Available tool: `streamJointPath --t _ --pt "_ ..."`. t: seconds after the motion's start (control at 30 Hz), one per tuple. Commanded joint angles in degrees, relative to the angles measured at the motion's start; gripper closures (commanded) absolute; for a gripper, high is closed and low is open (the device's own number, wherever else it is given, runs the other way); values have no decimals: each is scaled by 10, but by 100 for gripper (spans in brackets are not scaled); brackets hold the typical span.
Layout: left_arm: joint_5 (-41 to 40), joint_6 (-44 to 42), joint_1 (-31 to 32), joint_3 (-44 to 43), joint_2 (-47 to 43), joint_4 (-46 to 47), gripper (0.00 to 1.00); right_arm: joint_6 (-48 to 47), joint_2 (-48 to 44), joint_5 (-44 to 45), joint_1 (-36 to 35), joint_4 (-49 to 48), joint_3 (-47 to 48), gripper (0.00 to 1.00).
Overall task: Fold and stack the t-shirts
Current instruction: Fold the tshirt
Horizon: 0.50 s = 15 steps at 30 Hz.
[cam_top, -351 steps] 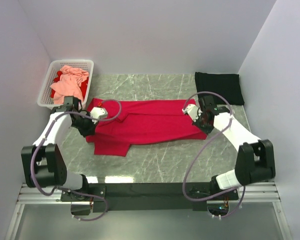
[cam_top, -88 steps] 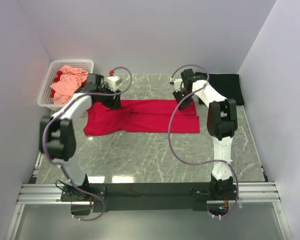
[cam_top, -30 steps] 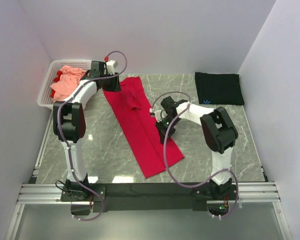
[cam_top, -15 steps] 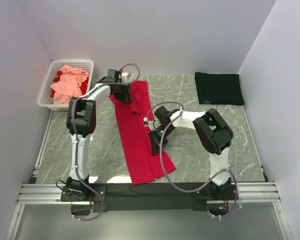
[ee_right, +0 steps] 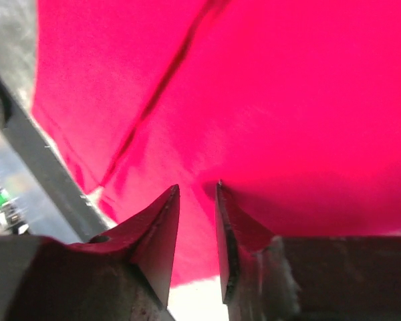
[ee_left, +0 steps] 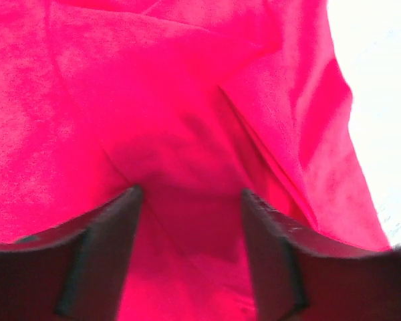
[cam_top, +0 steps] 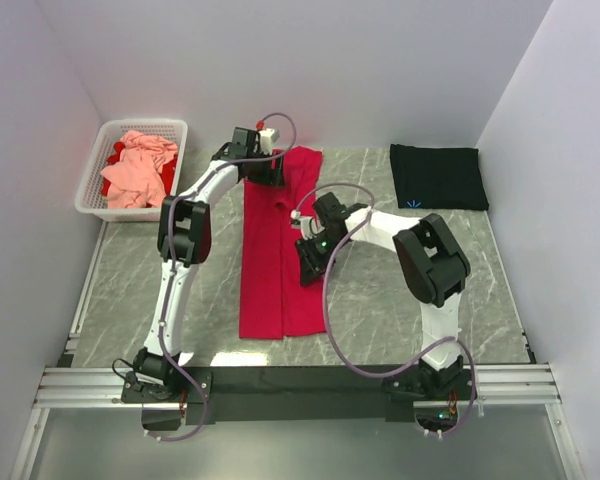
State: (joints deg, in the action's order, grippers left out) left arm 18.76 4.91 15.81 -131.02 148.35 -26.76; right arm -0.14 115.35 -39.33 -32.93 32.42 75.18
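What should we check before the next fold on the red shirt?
1. The red shirt lies flat: ok, one long strip running near to far, with a crease along it.
2. The left gripper is open: ok, jaws wide apart over the strip's far end.
3. The right gripper is clear of cloth: cannot tell, jaws only a narrow gap apart, close over the red cloth.
4. Stack spot is ready: ok, the black shirt lies folded at the far right.
5. The pink shirt is out of the way: ok, bunched in the basket.
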Motion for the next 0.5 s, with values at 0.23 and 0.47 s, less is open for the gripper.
streamJointPath --t 0.23,0.47 --pt "170 -7 -59 229 -304 131 12 -115 -235 84 10 7 -76 62" --pt "261 -251 -88 573 -650 93 14 -308 -395 198 -48 8 -192 53"
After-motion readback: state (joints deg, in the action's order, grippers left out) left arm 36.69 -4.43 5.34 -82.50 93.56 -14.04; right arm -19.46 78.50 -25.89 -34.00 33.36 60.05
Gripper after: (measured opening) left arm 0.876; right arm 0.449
